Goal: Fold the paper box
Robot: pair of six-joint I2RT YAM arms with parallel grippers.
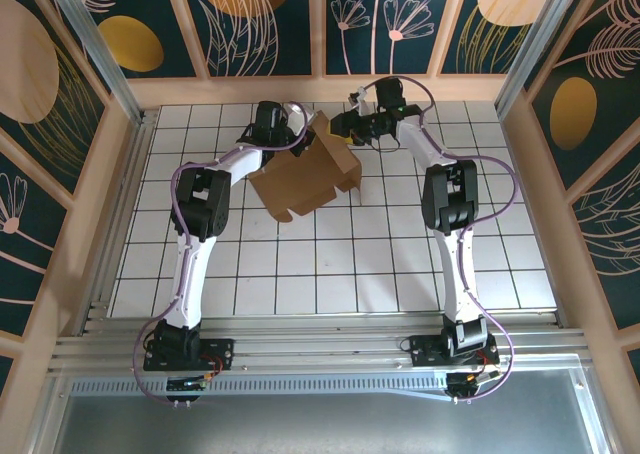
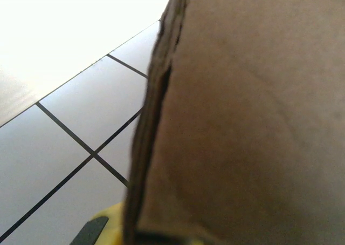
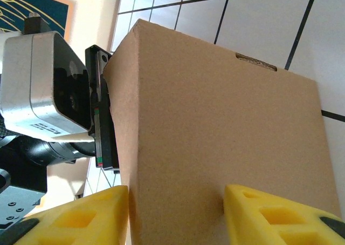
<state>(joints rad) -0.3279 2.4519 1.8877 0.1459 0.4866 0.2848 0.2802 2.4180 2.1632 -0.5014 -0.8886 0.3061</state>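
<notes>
Box (image 1: pixel 300 179) stands half-erected toward 12 o'clock on the tabletop (image 1: pixel 400 264), between the two arms. The left end effector (image 1: pixel 297 139) is clamped shut on the cardboard edge at the box's 11 o'clock corner. The right end effector (image 3: pixel 176 212) has its jaws part-way apart, straddling a box corner at 2 o'clock; I cannot tell whether its pads press. Risk: the thin-edge pinch may slip, or a hard push from the right could crease a panel and let the walls spring flat
</notes>
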